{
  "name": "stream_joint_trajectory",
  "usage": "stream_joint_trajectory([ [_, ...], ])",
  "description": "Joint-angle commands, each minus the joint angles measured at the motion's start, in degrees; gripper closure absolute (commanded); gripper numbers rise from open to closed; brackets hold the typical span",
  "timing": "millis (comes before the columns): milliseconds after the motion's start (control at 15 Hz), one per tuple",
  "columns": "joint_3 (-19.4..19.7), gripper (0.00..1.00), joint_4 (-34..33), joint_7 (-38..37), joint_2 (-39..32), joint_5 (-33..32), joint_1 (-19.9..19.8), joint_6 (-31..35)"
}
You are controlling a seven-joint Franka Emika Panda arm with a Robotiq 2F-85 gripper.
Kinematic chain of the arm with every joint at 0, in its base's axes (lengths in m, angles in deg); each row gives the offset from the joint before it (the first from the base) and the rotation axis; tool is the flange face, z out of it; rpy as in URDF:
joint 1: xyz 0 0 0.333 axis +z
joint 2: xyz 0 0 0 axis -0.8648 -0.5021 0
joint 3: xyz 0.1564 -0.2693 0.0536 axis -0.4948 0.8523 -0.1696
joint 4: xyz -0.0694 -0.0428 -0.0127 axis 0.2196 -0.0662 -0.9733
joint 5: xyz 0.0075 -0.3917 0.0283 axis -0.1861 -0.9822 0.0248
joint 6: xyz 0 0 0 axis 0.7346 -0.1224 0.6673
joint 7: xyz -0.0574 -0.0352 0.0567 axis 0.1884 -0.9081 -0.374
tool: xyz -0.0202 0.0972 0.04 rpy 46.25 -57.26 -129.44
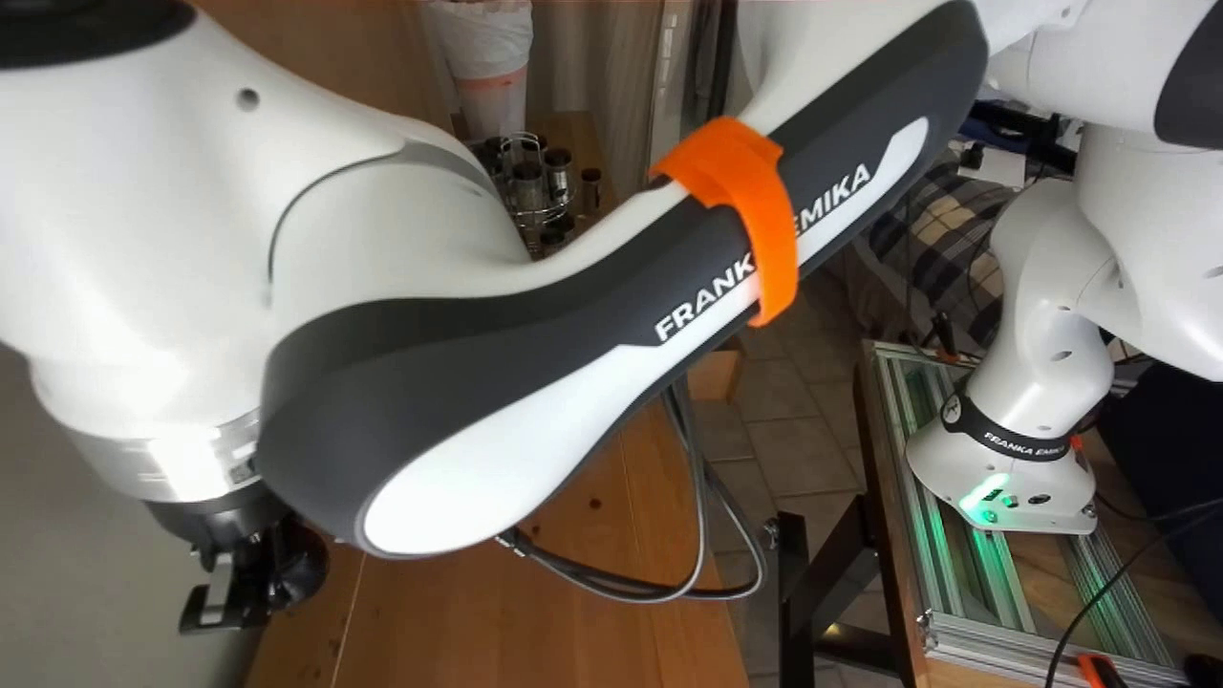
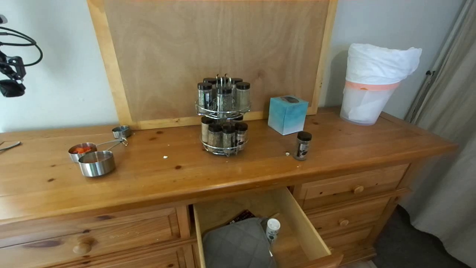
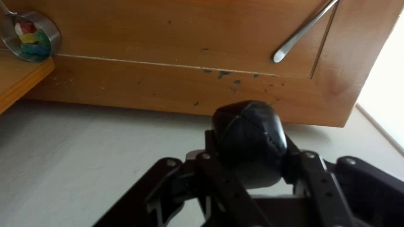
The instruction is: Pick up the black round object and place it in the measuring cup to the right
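The black round object (image 3: 252,126) is a stitched dark ball between the fingers of my gripper (image 3: 247,148). My gripper is shut on it and holds it in the air. In an exterior view, the black round object (image 2: 12,88) hangs high at the far left edge, well above the dresser. The silvery measuring cup (image 2: 96,169) with a pale interior stands upright on the dresser top, to the right of and below my gripper there. It does not show in the wrist view. In an exterior view the arm hides much of the dresser; my gripper (image 1: 239,592) is low at the left.
A cup with reddish-orange content (image 2: 81,149) touches or nearly touches the measuring cup. A small silvery cup (image 2: 121,132) stands behind; in the wrist view it (image 3: 53,34) holds coloured pieces. A metal handle (image 3: 295,37) lies on the dresser. A spice rack (image 2: 223,111) and open drawer (image 2: 308,238) are rightward.
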Motion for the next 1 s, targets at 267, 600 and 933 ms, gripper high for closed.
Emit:
stream_joint_trajectory([
  [267,-0.39,0.78,24.62,-7.48,15.07,-4.94,-3.23,13.92],
  [600,-2.88,0.53,27.22,-7.75,15.93,-5.47,-7.18,14.76],
  [933,-3.51,0.53,31.11,-7.76,18.69,-5.42,-8.21,15.92],
])
